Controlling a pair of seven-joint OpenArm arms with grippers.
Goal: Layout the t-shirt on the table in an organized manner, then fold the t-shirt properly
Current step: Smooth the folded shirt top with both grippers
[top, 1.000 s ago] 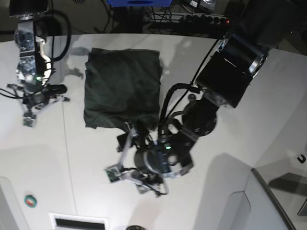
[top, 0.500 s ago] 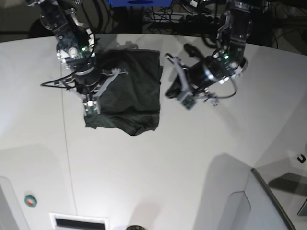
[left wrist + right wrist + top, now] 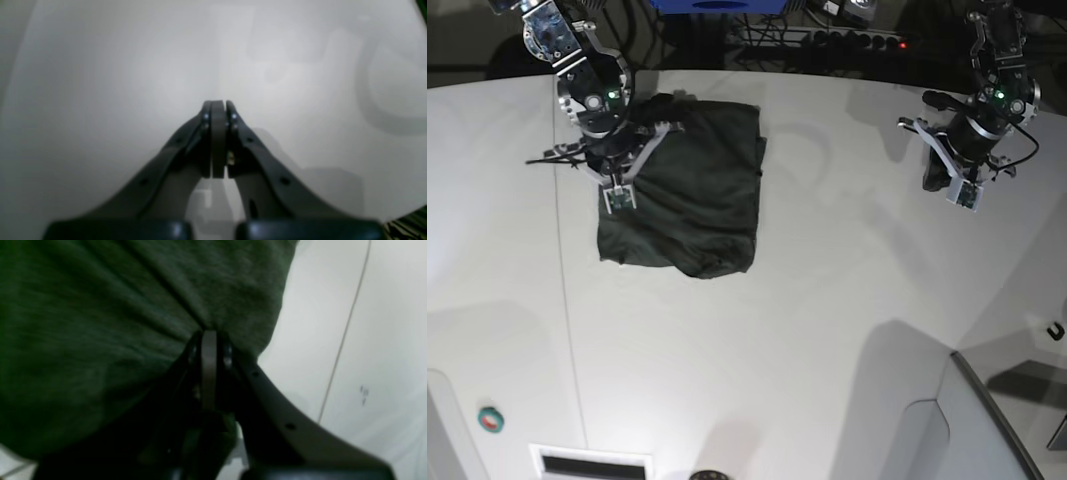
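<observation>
The dark green t-shirt (image 3: 687, 190) lies in a wrinkled, roughly rectangular bundle on the white table (image 3: 827, 320), towards the back left. My right gripper (image 3: 615, 195) is at the shirt's left edge. In the right wrist view its jaws (image 3: 209, 335) are shut, and folds of the t-shirt (image 3: 116, 306) run together at their tip, but no cloth is pinched there. My left gripper (image 3: 960, 190) hovers over bare table at the far right, well away from the shirt. In the left wrist view it (image 3: 218, 104) is shut with nothing in it.
A thin dark seam (image 3: 567, 300) runs down the table left of the shirt. A small green and red round object (image 3: 491, 419) and a white slotted panel (image 3: 592, 463) sit at the front left. A grey raised panel (image 3: 987, 420) fills the front right. Cables (image 3: 827, 40) lie behind the table.
My left arm left the shirt's near edge, swung to the far right and shut. My right arm came from the table's left side onto the shirt's left edge. The shirt's near edge barely shifted.
</observation>
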